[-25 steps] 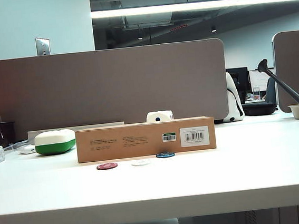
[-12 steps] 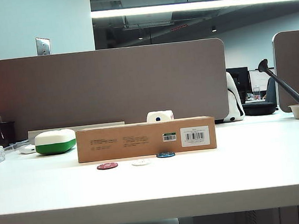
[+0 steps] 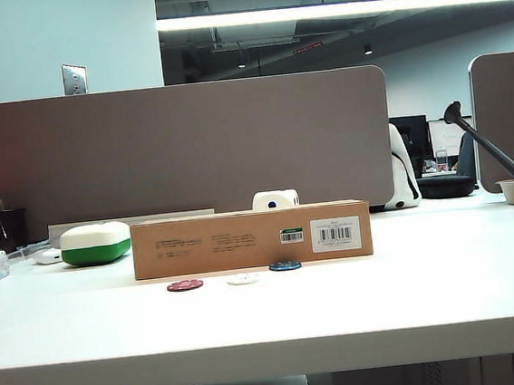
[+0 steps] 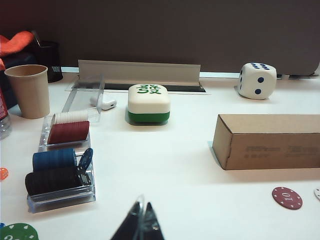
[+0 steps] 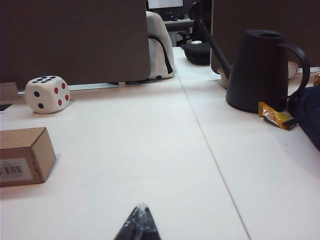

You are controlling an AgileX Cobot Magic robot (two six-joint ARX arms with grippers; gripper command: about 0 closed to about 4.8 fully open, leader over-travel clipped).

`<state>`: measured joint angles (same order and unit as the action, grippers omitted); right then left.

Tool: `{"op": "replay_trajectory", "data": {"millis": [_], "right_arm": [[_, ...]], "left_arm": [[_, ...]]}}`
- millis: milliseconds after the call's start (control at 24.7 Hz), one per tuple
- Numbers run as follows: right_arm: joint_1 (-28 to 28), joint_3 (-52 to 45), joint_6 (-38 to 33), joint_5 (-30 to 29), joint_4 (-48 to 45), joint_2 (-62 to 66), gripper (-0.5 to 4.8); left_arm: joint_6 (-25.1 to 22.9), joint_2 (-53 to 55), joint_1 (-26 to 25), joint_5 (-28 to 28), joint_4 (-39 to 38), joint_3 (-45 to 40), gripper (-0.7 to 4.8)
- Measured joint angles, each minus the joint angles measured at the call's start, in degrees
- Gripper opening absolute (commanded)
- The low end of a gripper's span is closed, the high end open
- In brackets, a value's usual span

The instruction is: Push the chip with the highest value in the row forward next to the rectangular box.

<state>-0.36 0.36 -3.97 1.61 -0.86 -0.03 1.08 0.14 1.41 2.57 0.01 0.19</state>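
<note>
Hovering low over the white table [image 3: 449, 292], the left gripper [image 4: 141, 226] and right gripper [image 5: 140, 222] both show fingertips pressed together, neither holding anything. Beyond them, the blue chip [image 3: 285, 265] lies just beside the rectangular box [image 3: 251, 239], at its near face. A white chip [image 3: 243, 279] and red chip [image 3: 185, 286] sit to its left, slightly nearer.
</note>
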Motion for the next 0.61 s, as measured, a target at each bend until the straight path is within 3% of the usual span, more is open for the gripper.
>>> {"op": "replay_trajectory", "data": {"millis": [607], "right_arm": [[3.2, 0.0, 0.0, -0.2, 0.1, 0.0, -0.05]], "left_arm": [[0.0, 0.0, 0.0, 0.0, 0.0, 0.0, -0.05]]}}
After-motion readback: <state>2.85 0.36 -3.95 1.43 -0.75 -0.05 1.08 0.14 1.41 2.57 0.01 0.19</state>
